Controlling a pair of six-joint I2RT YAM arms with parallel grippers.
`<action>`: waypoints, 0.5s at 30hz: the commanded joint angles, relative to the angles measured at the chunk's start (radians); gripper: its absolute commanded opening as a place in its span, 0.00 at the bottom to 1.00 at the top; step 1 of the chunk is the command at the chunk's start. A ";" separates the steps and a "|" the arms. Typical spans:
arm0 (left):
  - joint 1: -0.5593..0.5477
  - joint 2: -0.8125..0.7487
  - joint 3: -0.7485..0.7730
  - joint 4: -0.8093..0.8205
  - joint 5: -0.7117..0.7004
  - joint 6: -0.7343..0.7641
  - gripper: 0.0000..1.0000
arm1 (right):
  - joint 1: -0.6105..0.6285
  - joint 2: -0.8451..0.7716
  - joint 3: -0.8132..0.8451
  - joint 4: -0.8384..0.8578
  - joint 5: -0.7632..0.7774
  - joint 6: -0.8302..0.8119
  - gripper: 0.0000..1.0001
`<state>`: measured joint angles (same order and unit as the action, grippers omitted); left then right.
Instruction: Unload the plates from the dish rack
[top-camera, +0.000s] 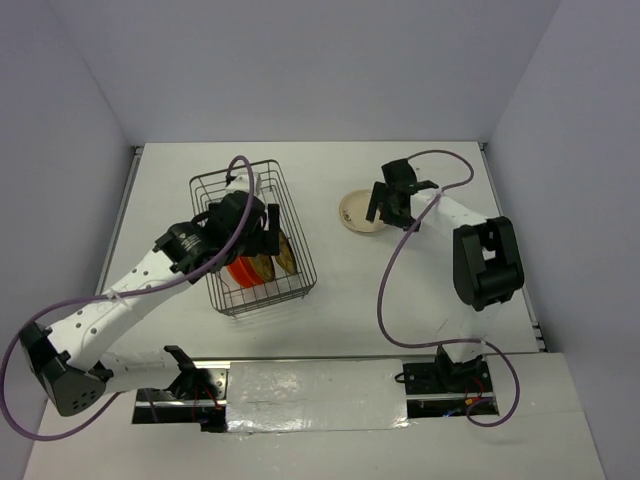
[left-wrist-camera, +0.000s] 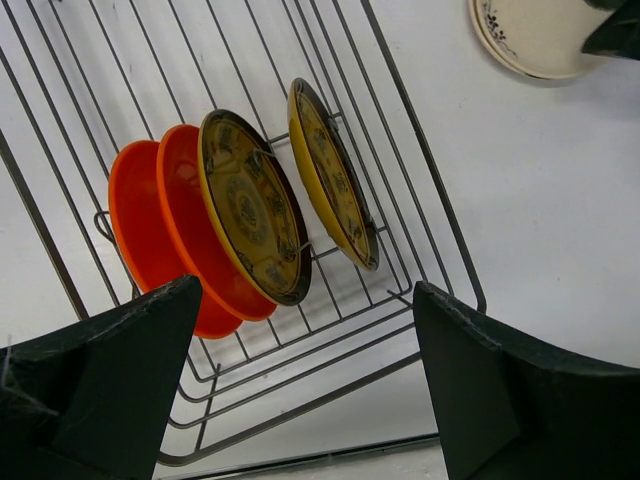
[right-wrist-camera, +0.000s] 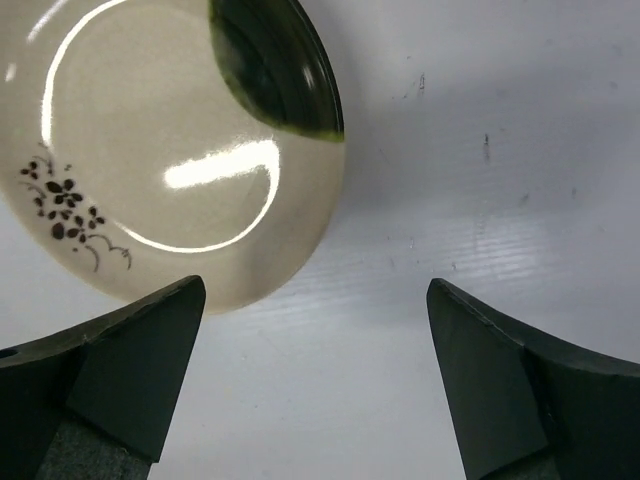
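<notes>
The dish rack (top-camera: 298, 224) is a dark wire basket left of centre on the white table. Standing on edge in its near end are two orange-red plates (left-wrist-camera: 150, 235) and two yellow plates with dark brown pattern (left-wrist-camera: 250, 205). My left gripper (top-camera: 264, 224) hovers over the rack above these plates, open and holding nothing, as the left wrist view (left-wrist-camera: 305, 290) shows. A cream plate with a dark green patch (right-wrist-camera: 170, 150) lies flat on the table right of the rack (top-camera: 358, 213). My right gripper (top-camera: 390, 214) hangs just beside its rim, open and empty (right-wrist-camera: 315, 285).
Purple cables (top-camera: 395, 260) loop from both arms over the table. The right arm's elbow (top-camera: 485, 262) stands near the right table edge. Grey walls close in the table at the back and on both sides. The rack's far end holds no plates.
</notes>
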<state>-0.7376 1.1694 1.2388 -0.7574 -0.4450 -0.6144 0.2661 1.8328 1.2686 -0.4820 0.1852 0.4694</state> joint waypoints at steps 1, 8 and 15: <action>-0.006 0.073 0.040 -0.016 -0.055 -0.063 0.99 | 0.018 -0.163 -0.018 -0.011 0.062 -0.014 0.99; -0.016 0.252 0.122 -0.074 -0.192 -0.176 0.93 | 0.076 -0.559 -0.221 0.082 -0.087 -0.043 0.94; -0.016 0.424 0.206 -0.069 -0.202 -0.214 0.72 | 0.090 -0.739 -0.328 0.054 -0.131 -0.078 0.90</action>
<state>-0.7490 1.5528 1.3857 -0.8211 -0.6075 -0.7841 0.3511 1.1244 0.9916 -0.4118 0.0803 0.4206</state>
